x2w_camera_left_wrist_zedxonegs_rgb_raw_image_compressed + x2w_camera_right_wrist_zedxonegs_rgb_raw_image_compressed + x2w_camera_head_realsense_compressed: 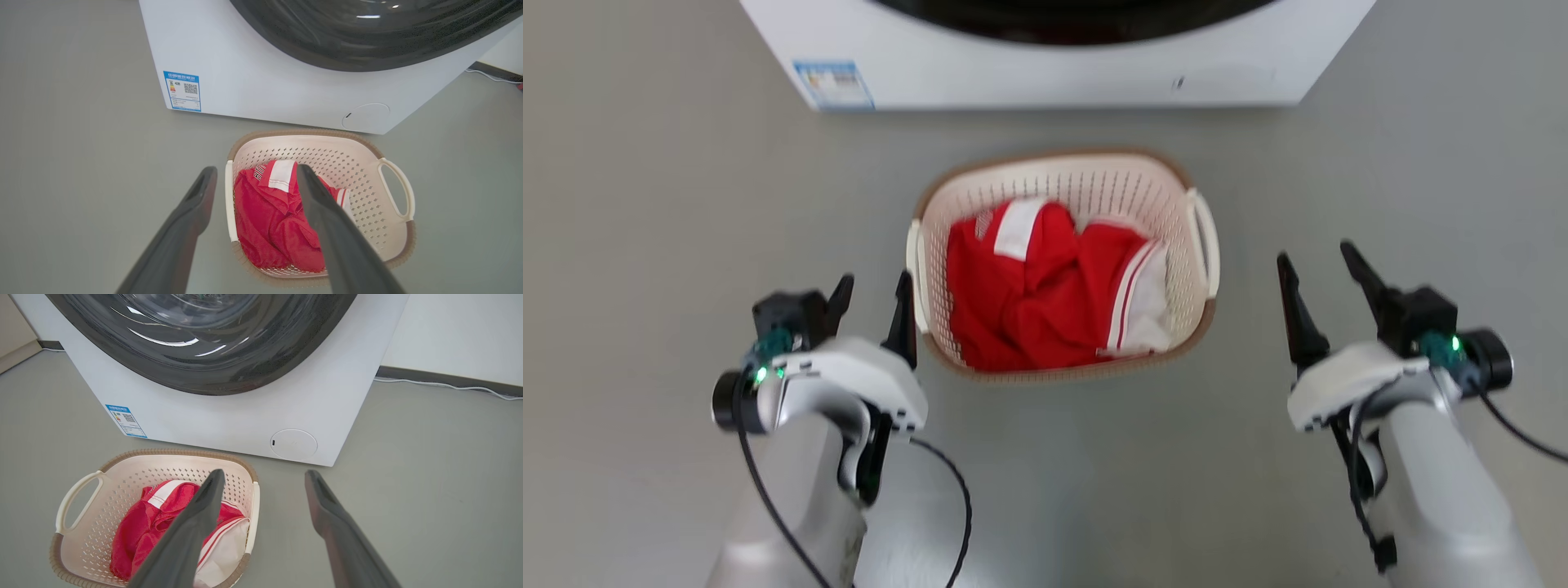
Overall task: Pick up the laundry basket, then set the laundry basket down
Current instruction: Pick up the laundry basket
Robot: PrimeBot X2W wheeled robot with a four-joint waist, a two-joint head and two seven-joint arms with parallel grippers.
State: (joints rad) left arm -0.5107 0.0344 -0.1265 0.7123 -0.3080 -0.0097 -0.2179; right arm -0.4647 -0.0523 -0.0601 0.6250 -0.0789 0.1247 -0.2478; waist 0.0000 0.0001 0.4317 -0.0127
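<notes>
- The laundry basket (1111,192) (327,151) (135,473) stands upright on the grey floor (686,204). It is just in front of the washing machine (1045,73) (265,90) (229,416) and between the two arms.
- The washing machine is white with a dark round door. A strip of bare floor separates it from the basket.
- The basket is cream and perforated, with a brown rim and a white loop handle on each side.
- The left gripper (875,280) (257,168) has its fingers apart and holds nothing. In the head view its inner finger is just beside the left handle (915,261); I cannot tell whether they touch. In the left wrist view one finger lies outside that handle and the other over the basket's inside.
- The right gripper (1315,253) (264,472) is also spread and empty. It is near the right handle (1205,241), with bare floor between them.
- A red and white garment (1029,302) (265,212) (135,535) lies crumpled inside the basket, below the rim.
- A round cover (365,117) (293,444) sits low on the machine's front.
- A blue label (833,84) (182,90) (126,420) is at the opposite lower corner.
</notes>
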